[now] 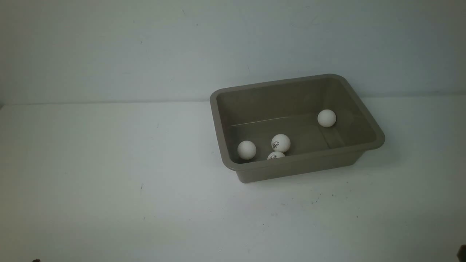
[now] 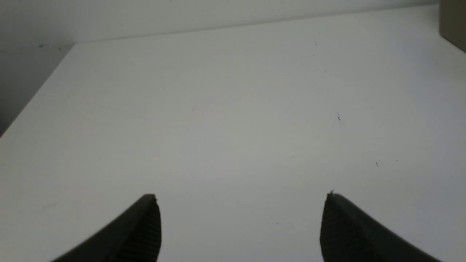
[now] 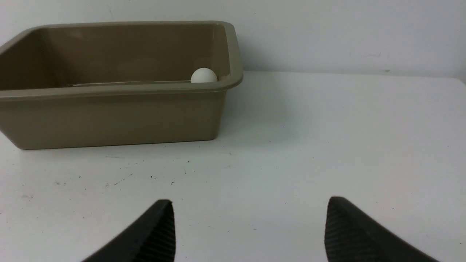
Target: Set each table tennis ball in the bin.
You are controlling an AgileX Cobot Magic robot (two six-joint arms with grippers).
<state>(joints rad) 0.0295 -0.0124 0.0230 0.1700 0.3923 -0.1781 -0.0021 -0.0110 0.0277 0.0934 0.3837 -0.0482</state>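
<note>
The taupe bin [image 1: 367,125] stands right of centre on the white table. Inside it lie several white table tennis balls: one at the far right [image 1: 326,118], one with dark print in the middle [image 1: 280,142], one at the near left [image 1: 247,150], and one half hidden behind the near wall [image 1: 276,156]. From the right wrist view the bin [image 3: 109,116] shows side-on with one ball [image 3: 204,75] peeking over its rim. My left gripper [image 2: 242,198] is open over bare table. My right gripper [image 3: 251,202] is open too, short of the bin, nothing between its fingers.
A white wall backs the table. The table's left edge [image 2: 36,94] drops off in the left wrist view, where a corner of the bin [image 2: 453,22] shows. Small dark specks dot the table in front of the bin.
</note>
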